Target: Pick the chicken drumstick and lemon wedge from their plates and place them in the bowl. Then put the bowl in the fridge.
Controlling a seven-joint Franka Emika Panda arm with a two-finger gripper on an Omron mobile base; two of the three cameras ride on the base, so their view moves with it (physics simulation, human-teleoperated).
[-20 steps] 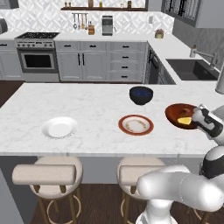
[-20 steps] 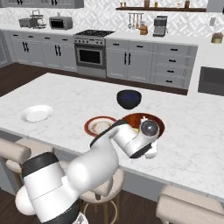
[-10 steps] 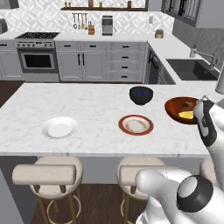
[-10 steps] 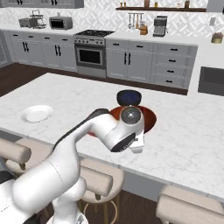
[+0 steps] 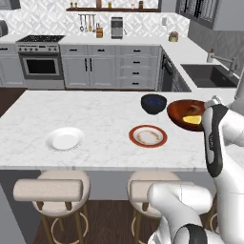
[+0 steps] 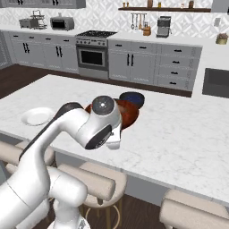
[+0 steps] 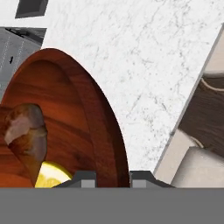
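Gripper: the gripper (image 7: 113, 176) is clamping the rim of the reddish-brown bowl (image 7: 94, 113), one dark tip sitting inside the wall and one outside, drawn close together on it
Bowl: in the left base view the reddish-brown bowl (image 5: 183, 110) is showing near the right edge of the marble island counter (image 5: 95, 121), partly behind the white arm; whether it is resting on the counter or lifting off it I cannot tell
Chicken drumstick: the chicken drumstick (image 7: 26, 135) is lying inside the bowl, its rounded meat end uppermost in the hand view; the bone end is hidden
Lemon wedge: the lemon wedge (image 7: 51, 175) is lying in the bowl, touching the drumstick; it is also showing yellow in the left base view (image 5: 193, 119)
Plates: the red-rimmed plate (image 5: 148, 136) is sitting just beside the bowl toward the front edge; the white plate (image 5: 65, 138) is sitting well apart, toward the left end
Navy bowl: the small dark navy bowl (image 5: 153, 103) is standing just beside the reddish-brown bowl, farther from the front edge
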